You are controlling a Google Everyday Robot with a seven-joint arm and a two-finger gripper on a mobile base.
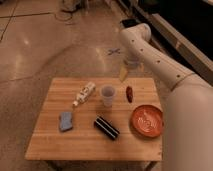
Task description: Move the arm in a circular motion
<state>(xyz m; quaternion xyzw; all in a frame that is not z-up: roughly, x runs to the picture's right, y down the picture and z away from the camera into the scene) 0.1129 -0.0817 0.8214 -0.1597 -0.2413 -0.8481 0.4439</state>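
The cream-white arm point(155, 57) comes in from the right edge and bends at a rounded joint above the far right side of the wooden table point(50, 145). Its narrower end hangs down to the gripper point(123, 74), which hovers just over the table's back edge, behind a dark red object point(129, 93) and a white cup point(107, 96). The gripper holds nothing that I can see.
On the table lie a white bottle point(84, 93) on its side, a blue sponge point(66, 121), a black can point(106, 127) on its side and an orange bowl point(147, 120). The arm's thick lower segment point(187, 125) runs beside the table's right side. A blue cross marks the floor point(114, 51).
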